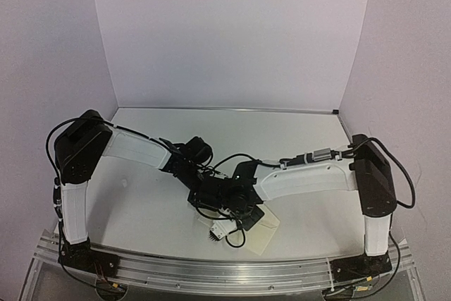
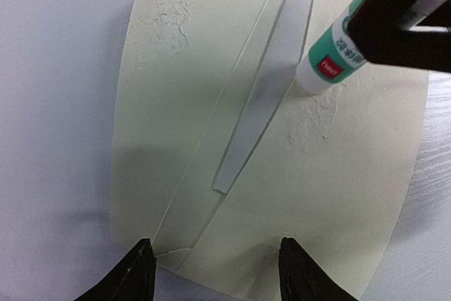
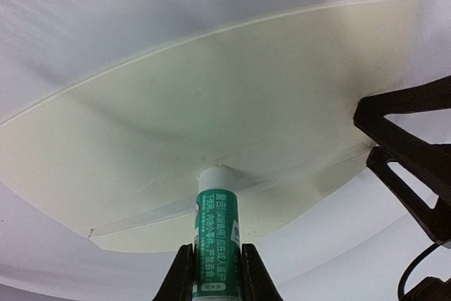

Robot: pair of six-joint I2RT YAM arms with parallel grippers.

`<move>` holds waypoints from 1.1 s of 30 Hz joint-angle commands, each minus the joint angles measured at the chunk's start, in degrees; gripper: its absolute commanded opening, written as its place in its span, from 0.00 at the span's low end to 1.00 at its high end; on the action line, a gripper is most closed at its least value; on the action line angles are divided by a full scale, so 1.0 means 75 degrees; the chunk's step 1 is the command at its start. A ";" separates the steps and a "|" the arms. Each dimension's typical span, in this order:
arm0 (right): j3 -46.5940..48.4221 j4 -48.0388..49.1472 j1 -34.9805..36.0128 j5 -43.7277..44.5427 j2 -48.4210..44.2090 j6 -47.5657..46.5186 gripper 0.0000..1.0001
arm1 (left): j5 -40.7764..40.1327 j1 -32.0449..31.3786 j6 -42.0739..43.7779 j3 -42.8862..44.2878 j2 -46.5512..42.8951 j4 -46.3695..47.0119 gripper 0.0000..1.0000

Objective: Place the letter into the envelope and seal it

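The pale cream envelope (image 2: 331,195) lies flat on the white table, near the front edge (image 1: 266,236), with a long crease and a grey strip (image 2: 271,82) running along its middle. A green-and-white glue stick (image 3: 217,237) stands with its white tip pressed on the envelope (image 3: 232,96) beside that strip, and my right gripper (image 3: 216,247) is shut on it. Wrinkled glue patches (image 2: 313,114) show on the paper. My left gripper (image 2: 215,269) is open, its fingertips (image 2: 141,259) over the envelope's back-left edge with nothing between them. The letter is out of view.
Both arms meet low over the front centre of the table (image 1: 162,202), cables looping around the wrists. White walls enclose the back and sides. A metal rail (image 1: 225,269) runs along the near edge.
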 commanded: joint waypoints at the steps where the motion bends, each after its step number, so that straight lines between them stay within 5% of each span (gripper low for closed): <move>1: 0.0366 0.0509 -0.0165 -0.0275 0.0758 -0.0081 0.00 | -0.0974 -0.0039 0.0275 -0.0313 0.0641 -0.0829 0.59; 9: 0.0389 0.0629 -0.0293 -0.0507 0.0021 0.1055 0.00 | -0.0771 0.0011 0.0048 -0.0191 0.0644 -0.0951 0.59; 25: -0.0921 0.0998 -0.1113 -0.2055 -0.3401 0.4577 0.00 | 0.1745 0.0507 -0.0242 0.0830 -0.0379 -0.1470 0.64; 33: -0.2971 0.4070 -0.3372 -0.5655 -0.5258 0.8135 0.00 | 0.3790 0.1881 -0.0327 0.1384 -0.1939 -0.1700 0.66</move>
